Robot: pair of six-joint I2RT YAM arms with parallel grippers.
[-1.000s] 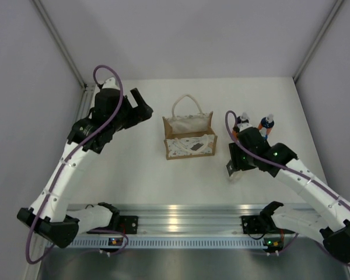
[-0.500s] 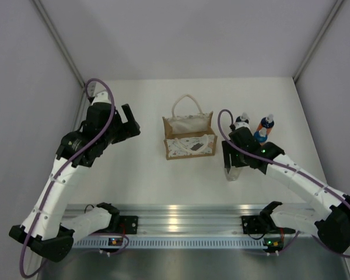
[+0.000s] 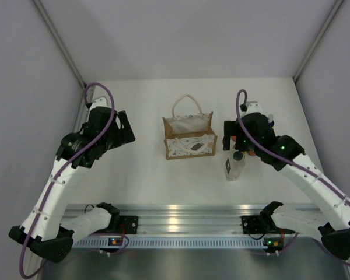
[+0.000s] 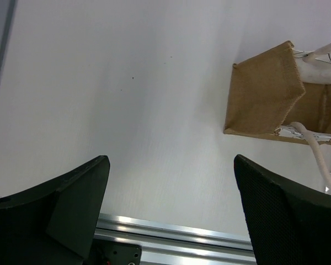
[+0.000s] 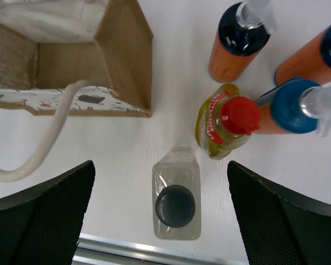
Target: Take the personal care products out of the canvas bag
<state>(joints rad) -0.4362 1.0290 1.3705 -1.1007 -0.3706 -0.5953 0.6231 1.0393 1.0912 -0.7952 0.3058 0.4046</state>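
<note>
The tan canvas bag [image 3: 189,137] stands upright mid-table, one white rope handle draped over its front; the part of its inside seen in the right wrist view [image 5: 71,63] holds no bottle. To its right stands a clear bottle with a dark cap [image 3: 235,166] [image 5: 176,201], free of any grip. Behind it are a yellow bottle with a red cap [image 5: 226,121] and three orange bottles with blue tops [image 5: 237,41] [image 5: 320,52] [image 5: 289,107]. My right gripper [image 3: 236,139] [image 5: 160,163] hovers open above the clear bottle. Left of the bag, my left gripper [image 3: 123,125] [image 4: 171,160] is open and empty.
An aluminium rail [image 3: 181,213] runs along the near table edge, in front of the clear bottle. Grey walls enclose the table on the left, right and far sides. The bag's side panel [image 4: 263,94] shows at the right of the left wrist view.
My right gripper opened, let go of the clear bottle, and rose back toward the other bottles. The bottle now stands alone. My left arm drew slightly left, away from the bag.
</note>
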